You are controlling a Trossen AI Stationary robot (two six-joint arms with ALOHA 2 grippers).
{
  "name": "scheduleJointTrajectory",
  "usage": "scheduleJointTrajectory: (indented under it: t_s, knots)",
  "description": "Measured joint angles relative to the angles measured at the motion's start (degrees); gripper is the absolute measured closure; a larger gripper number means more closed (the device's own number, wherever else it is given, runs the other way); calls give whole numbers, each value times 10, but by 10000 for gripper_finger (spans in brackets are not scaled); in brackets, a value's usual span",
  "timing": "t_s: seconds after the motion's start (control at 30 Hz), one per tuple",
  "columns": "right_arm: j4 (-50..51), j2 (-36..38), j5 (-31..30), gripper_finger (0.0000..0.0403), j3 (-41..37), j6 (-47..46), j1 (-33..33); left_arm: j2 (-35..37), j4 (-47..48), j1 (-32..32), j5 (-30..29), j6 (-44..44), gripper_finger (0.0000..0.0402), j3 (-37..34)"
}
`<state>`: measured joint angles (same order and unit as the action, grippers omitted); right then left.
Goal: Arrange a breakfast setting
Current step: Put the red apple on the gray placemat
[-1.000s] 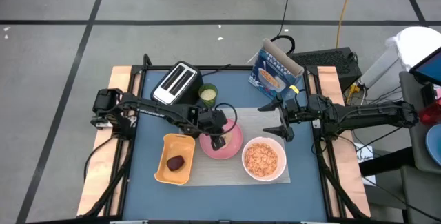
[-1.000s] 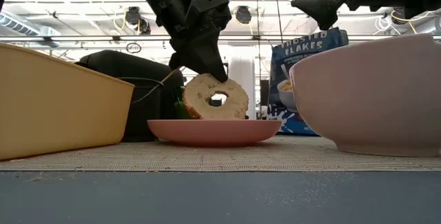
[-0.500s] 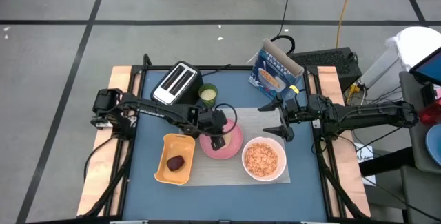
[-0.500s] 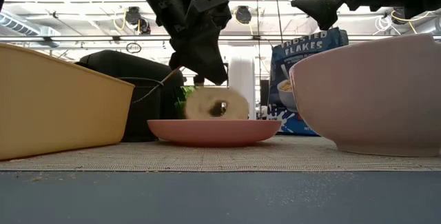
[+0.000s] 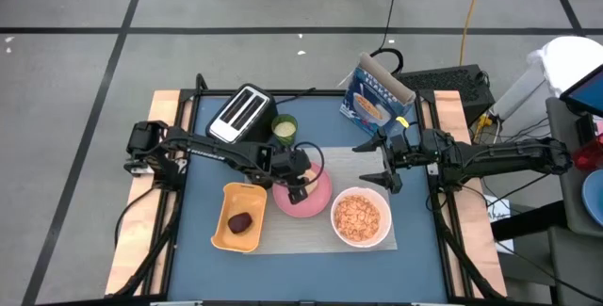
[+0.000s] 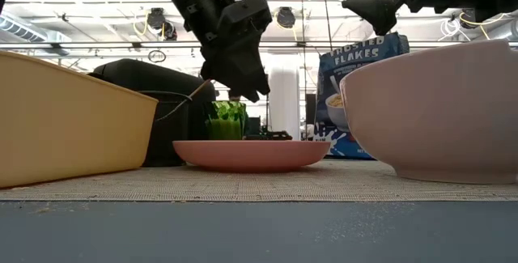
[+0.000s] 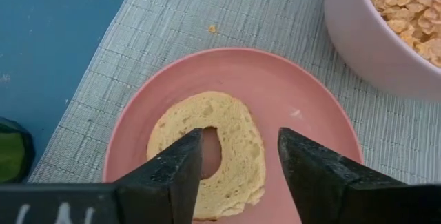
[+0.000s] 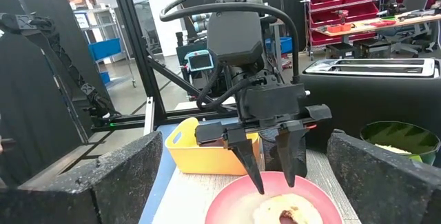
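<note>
Left hand (image 7: 238,165) released, fingers spread, hovering over toasted bagel (image 7: 210,151) lying flat on pink plate (image 7: 303,93). Right hand (image 5: 388,163) open, waiting beside cereal bowl (image 5: 359,217). Bagel step looks done; next likely the dark-red fruit (image 5: 240,222) in yellow tray (image 5: 222,238)

Away from the place setting, the black-and-silver toaster (image 5: 242,113) sits at the table's far left corner, slots up. Just beside it stands a small green cup (image 5: 285,129), showing again in the low view behind the other things. The blue cereal box (image 5: 377,97) is at the far right side, its top open, "Flakes" readable on its front in the low view. The yellow tray (image 5: 221,226) lies near the front left, by the blue tabletop (image 5: 415,249).
</note>
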<state>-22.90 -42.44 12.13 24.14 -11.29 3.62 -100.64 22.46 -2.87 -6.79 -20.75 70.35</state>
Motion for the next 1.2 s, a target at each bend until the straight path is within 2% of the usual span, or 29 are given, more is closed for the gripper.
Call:
scheduleJointTrajectory:
  t_s: [0.3, 0.47, 0.6, 0.7, 0.9, 1.07, 1.2]
  knots:
    - [0, 0, 0, 5, 0, 4, 0, 7, 2, 0, 34, 4, 199, 0]
    - [0, 0, 0, 5, 0, 4, 0, 47, 11, -1, 71, -7, 199, 0]
    - [0, 0, 0, 5, 0, 4, 0, 99, 39, -9, 73, -49, 199, 0]
    - [0, 0, 0, 5, 0, 4, 0, 134, 86, -22, 72, -94, 199, 1]
    - [0, 0, 0, 5, 0, 4, 0, 184, 255, -65, 68, -204, 199, 0]
    - [0, 0, 0, 5, 0, 13, 0, 193, 378, -120, 70, -288, 199, 0]
    - [0, 0, 0, 5, 0, 16, 0, 194, 441, -169, 72, -326, 199, 0]
